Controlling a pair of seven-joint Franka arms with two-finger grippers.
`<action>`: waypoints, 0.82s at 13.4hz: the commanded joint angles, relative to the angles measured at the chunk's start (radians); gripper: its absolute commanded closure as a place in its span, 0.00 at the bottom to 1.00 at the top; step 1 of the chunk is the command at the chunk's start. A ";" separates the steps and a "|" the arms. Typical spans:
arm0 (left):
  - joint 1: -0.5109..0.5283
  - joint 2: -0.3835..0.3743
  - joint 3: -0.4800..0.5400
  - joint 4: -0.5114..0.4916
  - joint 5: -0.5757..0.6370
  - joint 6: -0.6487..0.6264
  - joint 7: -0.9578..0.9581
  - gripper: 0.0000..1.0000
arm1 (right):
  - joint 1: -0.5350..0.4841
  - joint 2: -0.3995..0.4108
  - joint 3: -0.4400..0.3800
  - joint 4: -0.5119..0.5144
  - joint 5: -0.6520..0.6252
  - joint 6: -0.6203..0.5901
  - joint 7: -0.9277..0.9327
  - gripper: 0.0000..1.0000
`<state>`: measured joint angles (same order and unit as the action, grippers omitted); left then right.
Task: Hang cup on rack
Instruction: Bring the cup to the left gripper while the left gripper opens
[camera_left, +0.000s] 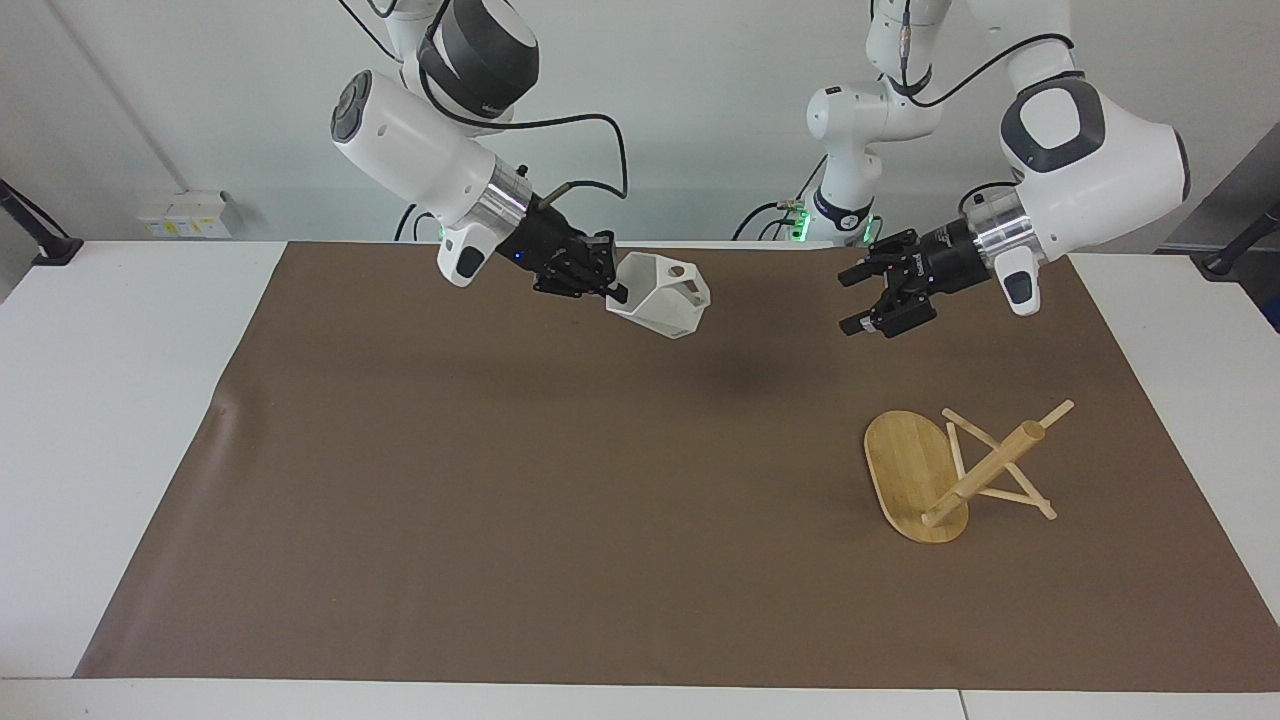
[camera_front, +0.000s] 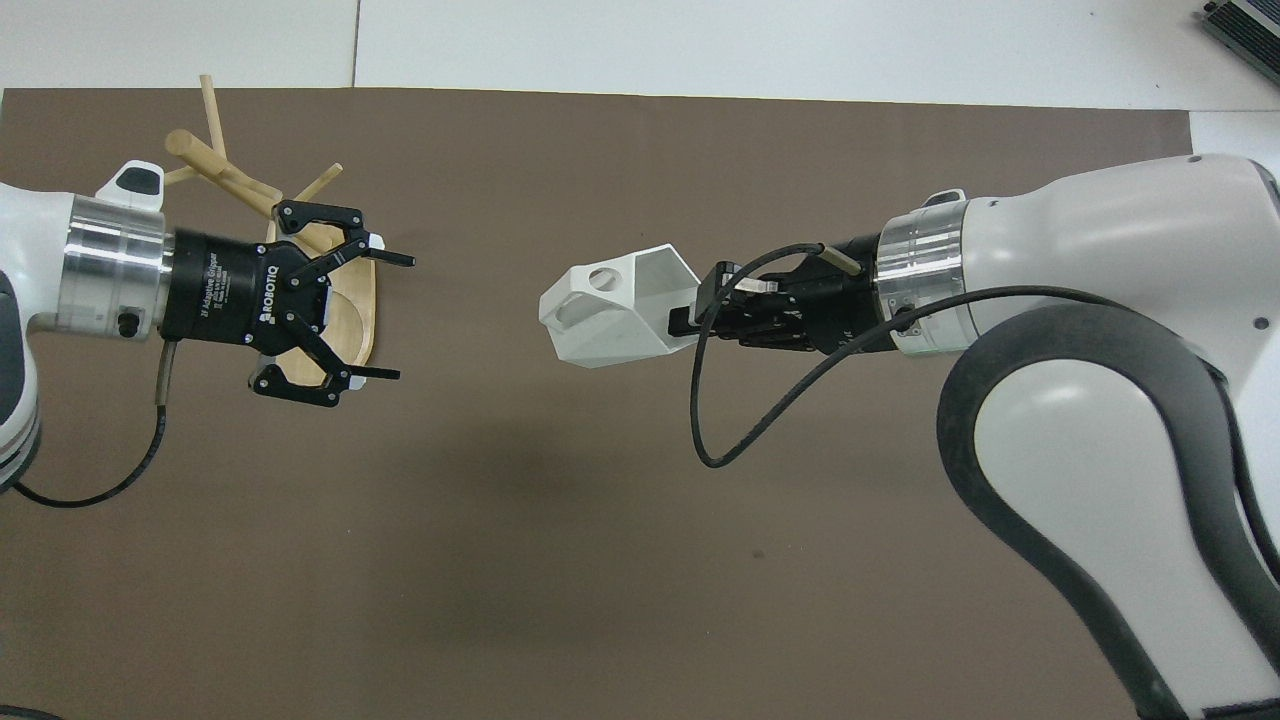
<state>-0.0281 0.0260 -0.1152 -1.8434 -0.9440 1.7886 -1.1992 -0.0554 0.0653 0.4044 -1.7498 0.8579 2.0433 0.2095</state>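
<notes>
A white faceted cup (camera_left: 662, 296) (camera_front: 608, 318) hangs in the air over the middle of the brown mat, its handle hole turned upward. My right gripper (camera_left: 612, 290) (camera_front: 690, 312) is shut on the cup's rim. The bamboo rack (camera_left: 985, 465) (camera_front: 212, 163) stands upright on the mat toward the left arm's end, its oval base (camera_left: 905, 462) (camera_front: 350, 318) flat on the mat and its pegs sticking out from the post. My left gripper (camera_left: 850, 302) (camera_front: 400, 318) is open and empty. It hangs above the mat by the rack's base and points at the cup.
The brown mat (camera_left: 560, 500) covers most of the white table (camera_left: 110, 400). A black cable (camera_front: 740, 440) loops down from the right wrist. Nothing else lies on the mat.
</notes>
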 joint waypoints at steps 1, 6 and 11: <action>-0.077 -0.005 0.009 -0.030 -0.039 0.031 -0.063 0.00 | -0.014 -0.009 0.059 -0.005 0.047 0.099 0.037 1.00; -0.049 0.002 0.012 -0.013 -0.160 0.043 -0.215 0.00 | -0.012 -0.007 0.160 -0.016 0.059 0.257 0.140 1.00; -0.021 0.005 0.012 0.003 -0.165 0.087 -0.227 0.00 | -0.007 -0.004 0.183 -0.022 0.059 0.302 0.156 1.00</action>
<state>-0.0721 0.0308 -0.0960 -1.8513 -1.0880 1.8611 -1.4062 -0.0547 0.0660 0.5667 -1.7610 0.8878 2.3221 0.3588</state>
